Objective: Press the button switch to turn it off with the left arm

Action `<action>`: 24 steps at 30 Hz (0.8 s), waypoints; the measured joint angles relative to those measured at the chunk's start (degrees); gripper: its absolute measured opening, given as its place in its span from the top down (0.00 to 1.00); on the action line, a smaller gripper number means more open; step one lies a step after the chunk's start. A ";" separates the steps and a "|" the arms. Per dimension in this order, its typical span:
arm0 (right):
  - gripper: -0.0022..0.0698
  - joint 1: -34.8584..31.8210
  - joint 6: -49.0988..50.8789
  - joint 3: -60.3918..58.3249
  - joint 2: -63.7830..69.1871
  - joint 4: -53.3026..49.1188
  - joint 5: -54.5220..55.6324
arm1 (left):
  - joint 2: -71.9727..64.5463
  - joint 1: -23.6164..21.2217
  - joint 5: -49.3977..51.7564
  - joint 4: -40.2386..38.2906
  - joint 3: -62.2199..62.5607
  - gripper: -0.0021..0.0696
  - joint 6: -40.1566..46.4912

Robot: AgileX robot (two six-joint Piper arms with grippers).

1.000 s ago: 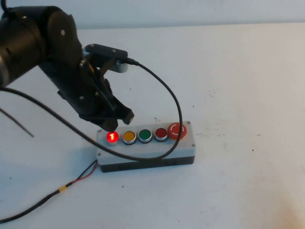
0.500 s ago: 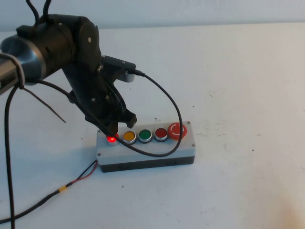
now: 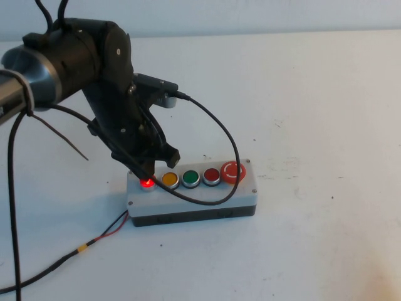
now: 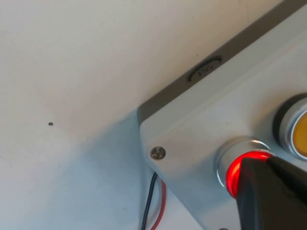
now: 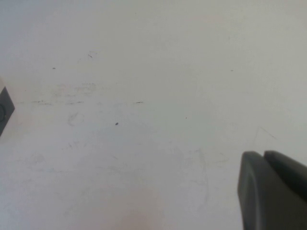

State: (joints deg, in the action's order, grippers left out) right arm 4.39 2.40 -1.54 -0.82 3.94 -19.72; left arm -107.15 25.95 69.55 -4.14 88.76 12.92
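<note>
A grey switch box (image 3: pixel 191 199) lies on the white table with a row of buttons. Its leftmost button (image 3: pixel 146 183) glows red. My left gripper (image 3: pixel 151 172) is shut and its tip rests on that lit button. In the left wrist view the shut black fingertips (image 4: pixel 259 191) cover part of the glowing button (image 4: pixel 234 171), on the box's corner (image 4: pixel 192 129). My right gripper (image 5: pixel 264 155) is shut over bare table; it is outside the high view.
Along the box from the lit button sit a yellow button (image 3: pixel 170 179), a green one (image 3: pixel 190 178), a red one (image 3: pixel 212 175) and a large red mushroom button (image 3: pixel 232 170). A black cable (image 3: pixel 219 122) loops over the box. Red and black wires (image 3: pixel 106 231) trail off its left end.
The left arm swung in and came down onto the leftmost button, covering part of it. In the last half second it has barely moved. The button still glows red.
</note>
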 joint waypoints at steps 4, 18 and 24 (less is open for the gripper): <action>0.99 0.00 0.00 0.00 0.00 0.00 0.00 | -0.87 0.00 0.47 0.04 0.47 0.98 -0.09; 0.99 0.00 0.00 0.00 0.00 0.00 0.00 | 6.33 0.00 -5.28 0.46 -2.01 0.98 0.10; 0.99 0.00 0.00 0.00 0.00 0.00 0.00 | 26.49 0.00 -15.85 0.46 -12.81 0.98 -0.01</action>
State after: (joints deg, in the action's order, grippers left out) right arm 4.39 2.40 -1.54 -0.82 3.94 -19.72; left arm -80.66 25.95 53.71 -3.68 75.95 12.90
